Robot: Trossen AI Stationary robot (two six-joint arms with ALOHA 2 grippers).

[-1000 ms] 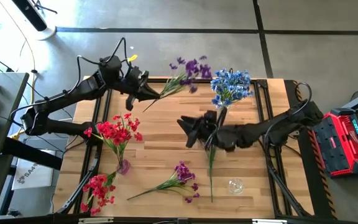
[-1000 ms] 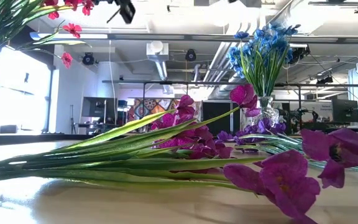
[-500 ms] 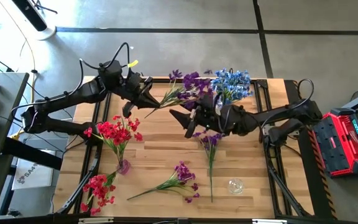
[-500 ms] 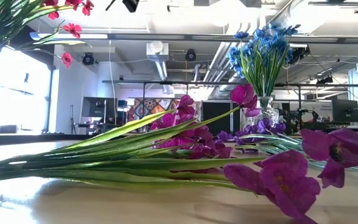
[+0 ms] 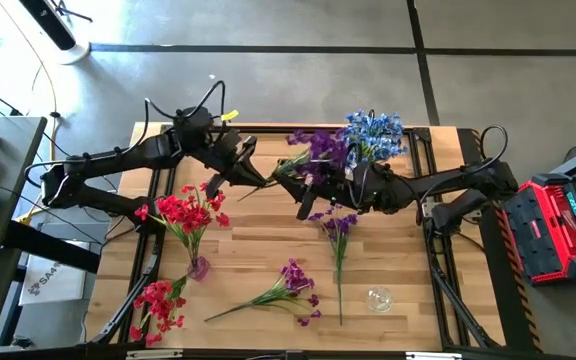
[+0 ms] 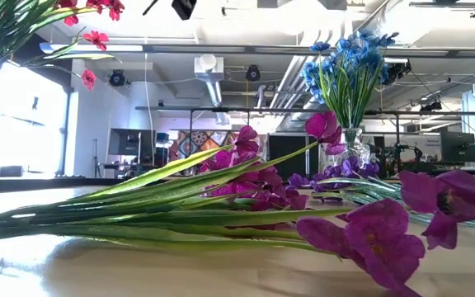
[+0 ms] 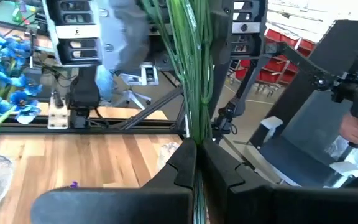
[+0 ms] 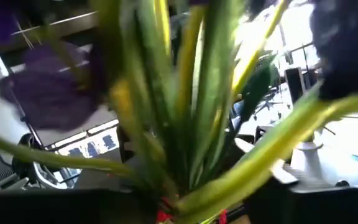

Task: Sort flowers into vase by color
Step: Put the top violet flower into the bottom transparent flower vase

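Observation:
My left gripper (image 5: 240, 168) is over the table's far middle, shut on a purple spray (image 5: 313, 150) that stretches toward the right arm. My right gripper (image 5: 306, 188) is open around this spray's leaves (image 8: 185, 106), just below the blossoms. Blue flowers (image 5: 373, 135) stand in a glass vase (image 6: 351, 144) at the far right. Red flowers (image 5: 186, 212) stand in a small vase (image 5: 198, 268) at the left. One red spray (image 5: 158, 303) and two purple sprays (image 5: 288, 287) (image 5: 338, 230) lie flat on the table. My left gripper pinches the purple spray's bundle of green stems (image 7: 194, 134) between both fingers (image 7: 182, 165), near the stems' free end and across them. The spray is lifted clear of the table and reaches out past the fingertips toward the right arm. My right gripper has the spray's leaves between its fingers; whether they touch, I cannot tell.
A small empty glass vase (image 5: 378, 298) stands near the table's near edge, right of the lying purple sprays. Bare wood lies between the red vase and the right arm. The frame rails run along the table's left and right sides.
My left gripper has carried the purple spray toward the table's near edge, clear of the table. My right gripper has moved from above the purple spray lying at mid-table toward the far edge and up to the carried spray, ending around its leaves.

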